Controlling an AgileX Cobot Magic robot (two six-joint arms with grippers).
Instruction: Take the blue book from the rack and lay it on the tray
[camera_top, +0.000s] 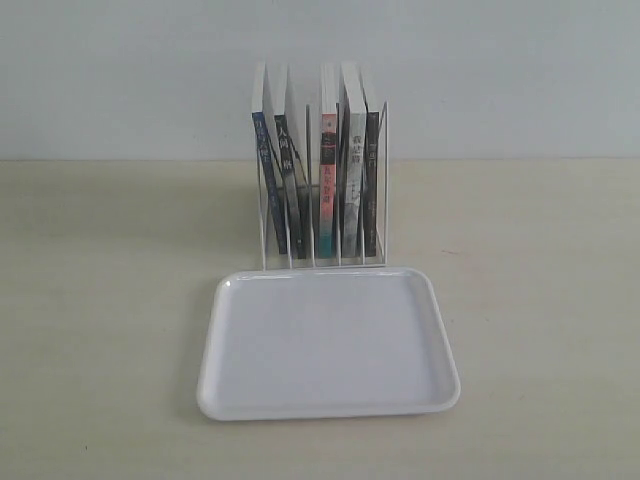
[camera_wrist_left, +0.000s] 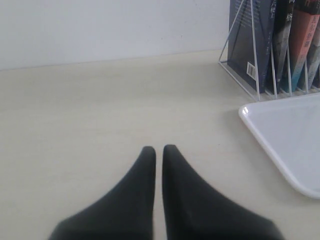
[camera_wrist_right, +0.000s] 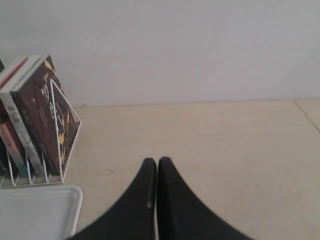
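The left gripper (camera_wrist_left: 159, 150) has its two black fingers drawn together to a thin slit with nothing between them. It sits over bare tabletop (camera_top: 100, 300), a pale, wood-toned surface. The right gripper (camera_wrist_right: 157, 161) is likewise closed, fingertip against fingertip, empty, and also over bare table. Neither touches anything. A rounded corner of the tray (camera_top: 330, 412) shows near each gripper in its wrist view, apart from the fingers. The tray is glossy white with a low raised rim, lies flat on the table and holds nothing. Just behind its far edge stands the rack (camera_top: 384, 200), a white thin-wire file rack with parallel slots, close to the tray; whether the two touch I cannot tell. The blue book (camera_top: 263, 160) is in the rack's outermost slot on the left arm's side. It stands on its lower edge and leans slightly, its narrow dark blue spine turned toward the tray. In the left wrist view its deep blue cover, with a barcode near the bottom, shows through the rack's end wires. Beside it stands a dark-spined book (camera_top: 287, 170), leaning the same way. After it come a red-and-teal-spined book (camera_top: 328, 180), a pale-spined book (camera_top: 352, 180) and, in the last slot on the right arm's side, a black-spined book (camera_top: 371, 180). The dark brown cover of this last book, flecked with yellow, faces the right wrist camera. A plain pale wall (camera_top: 500, 70) rises behind the table.
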